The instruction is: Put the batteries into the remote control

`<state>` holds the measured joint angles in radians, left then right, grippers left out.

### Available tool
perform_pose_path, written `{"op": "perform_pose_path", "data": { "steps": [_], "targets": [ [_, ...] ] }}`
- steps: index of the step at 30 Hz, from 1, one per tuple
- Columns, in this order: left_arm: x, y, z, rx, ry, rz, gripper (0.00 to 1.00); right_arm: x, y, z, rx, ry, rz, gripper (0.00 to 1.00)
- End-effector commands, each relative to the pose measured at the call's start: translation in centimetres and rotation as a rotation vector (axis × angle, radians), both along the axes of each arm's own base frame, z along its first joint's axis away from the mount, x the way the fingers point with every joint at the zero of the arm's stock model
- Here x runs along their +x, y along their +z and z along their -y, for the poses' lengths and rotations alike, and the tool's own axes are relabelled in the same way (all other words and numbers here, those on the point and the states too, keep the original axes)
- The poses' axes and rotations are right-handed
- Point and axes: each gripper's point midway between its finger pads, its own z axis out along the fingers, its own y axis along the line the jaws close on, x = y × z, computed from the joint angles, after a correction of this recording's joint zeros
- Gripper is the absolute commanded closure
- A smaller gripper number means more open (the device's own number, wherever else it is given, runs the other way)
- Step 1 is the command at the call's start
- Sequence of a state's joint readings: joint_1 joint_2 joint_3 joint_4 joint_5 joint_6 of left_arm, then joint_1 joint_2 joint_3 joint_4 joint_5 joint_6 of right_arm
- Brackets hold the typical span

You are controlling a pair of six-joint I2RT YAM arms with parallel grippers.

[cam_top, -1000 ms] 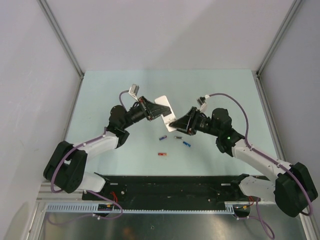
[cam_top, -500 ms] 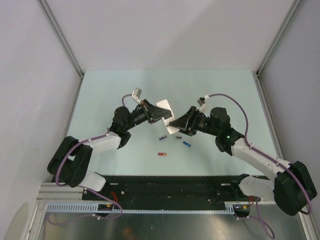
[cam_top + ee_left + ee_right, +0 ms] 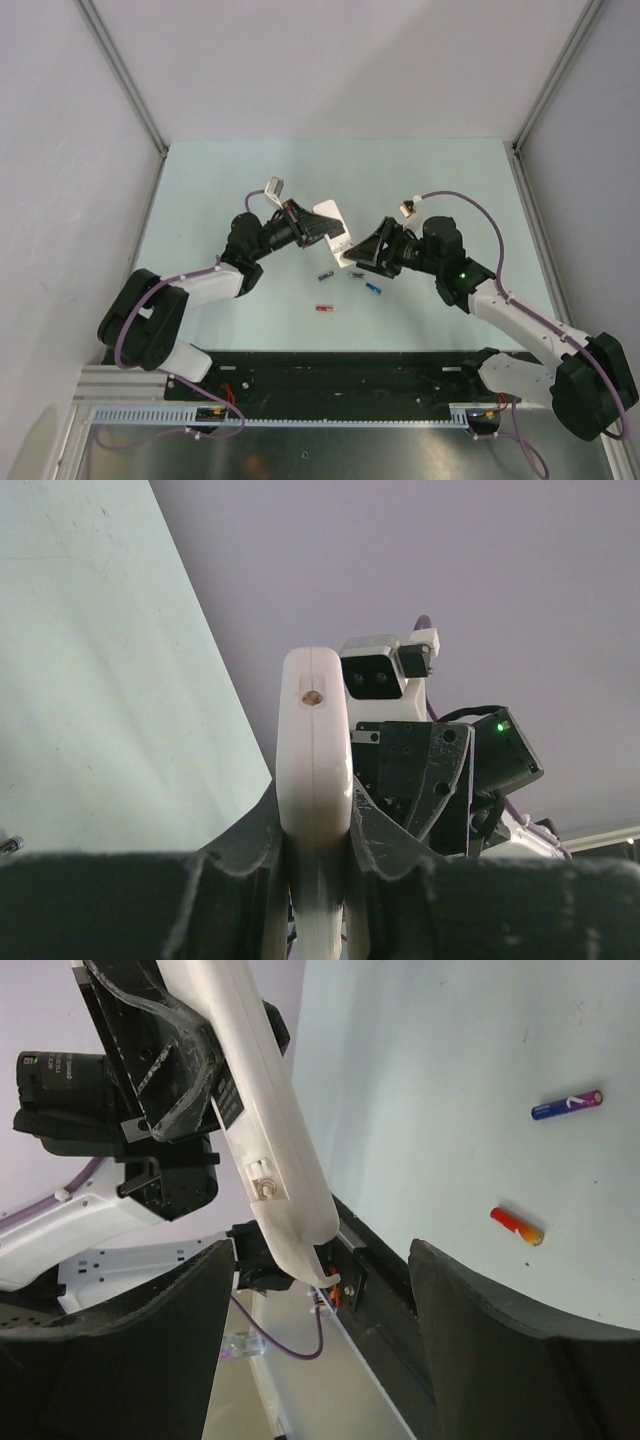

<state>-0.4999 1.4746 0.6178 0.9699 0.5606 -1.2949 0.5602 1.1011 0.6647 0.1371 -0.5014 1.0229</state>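
Left pincer (image 3: 308, 226): clenched on the remote's flat faces, raised off the table (image 3: 200, 200).
Remote (image 3: 333, 224): in the left pincer, its free end reaching between the right pincer's spread fingers.
Batteries (image 3: 325, 275): four loose on the table, below and between both pincers.
Right pincer (image 3: 362, 255): released, holding nothing.
Handling: remote likely light, stiff, slick plastic; best held mid-body by the flat faces. Batteries hard, prone to roll; pinch across the middle.
Change: right pincer has spread wider; left grip unchanged.
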Motion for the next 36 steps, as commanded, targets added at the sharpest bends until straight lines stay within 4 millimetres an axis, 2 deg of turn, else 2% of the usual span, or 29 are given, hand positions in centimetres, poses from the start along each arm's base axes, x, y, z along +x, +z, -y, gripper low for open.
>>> {"op": "perform_pose_path", "data": {
  "steps": [1,2,3,4,5,6,8,9,10,12,14,16,17,18,24,31,36],
  "targets": [
    [0.2,2.7,-0.1,-0.052,0.007,0.062,1.00,-0.1,2.5,1.0,-0.024,-0.023,0.101,0.24],
    [0.3,2.6,-0.2,-0.050,0.009,0.060,1.00,0.1,2.5,1.5,-0.054,-0.038,0.129,0.23],
    [0.4,2.4,-0.3,-0.048,0.012,0.056,1.00,0.1,3.3,1.5,-0.063,-0.039,0.155,0.19],
    [0.5,2.3,-0.4,-0.047,0.013,0.055,1.00,-0.4,2.2,2.0,-0.118,-0.038,0.126,0.18],
    [0.5,2.2,-0.4,-0.045,0.014,0.054,1.00,-0.2,2.5,2.4,-0.161,-0.057,0.170,0.15],
    [0.6,2.1,-0.5,-0.043,0.017,0.052,1.00,-1.0,1.9,2.6,-0.220,-0.043,0.164,0.11],
    [0.6,1.8,-0.4,-0.035,0.016,0.047,1.00,-0.4,3.4,3.0,-0.308,-0.090,0.243,0.06],
    [0.6,1.7,-0.4,-0.032,0.016,0.044,1.00,-0.9,2.6,3.6,-0.412,-0.069,0.275,0.05],
    [0.7,1.5,-0.5,-0.029,0.020,0.040,1.00,-1.1,4.5,3.0,-0.457,-0.086,0.347,0.04],
    [0.7,1.1,-0.4,-0.017,0.018,0.024,1.00,-1.4,3.2,3.1,-0.623,-0.043,0.390,0.02],
    [0.8,0.6,-0.4,-0.001,0.018,0.005,1.00,-1.6,4.2,2.3,-0.690,-0.029,0.444,0.01],
    [0.8,0.4,-0.3,0.007,0.018,-0.002,1.00,-1.7,3.4,1.8,-0.761,0.005,0.464,0.00],
    [0.8,0.2,-0.3,0.017,0.018,-0.012,1.00,-1.5,3.8,1.7,-0.766,0.001,0.474,0.00],
    [0.8,0.3,-0.3,0.019,0.017,-0.010,1.00,-1.4,3.2,1.5,-0.796,0.013,0.470,0.00],
    [0.7,-0.1,-0.3,0.033,0.013,-0.021,1.00,-1.0,2.6,1.1,-0.899,0.013,0.495,0.00],
    [0.4,-0.3,-0.3,0.034,0.007,-0.028,1.00,-0.7,2.8,-0.1,-0.877,0.026,0.520,0.00],
    [0.2,-0.3,-0.3,0.033,-0.001,-0.029,1.00,-0.7,1.9,-0.8,-0.883,0.058,0.513,0.04]
  ]
}}
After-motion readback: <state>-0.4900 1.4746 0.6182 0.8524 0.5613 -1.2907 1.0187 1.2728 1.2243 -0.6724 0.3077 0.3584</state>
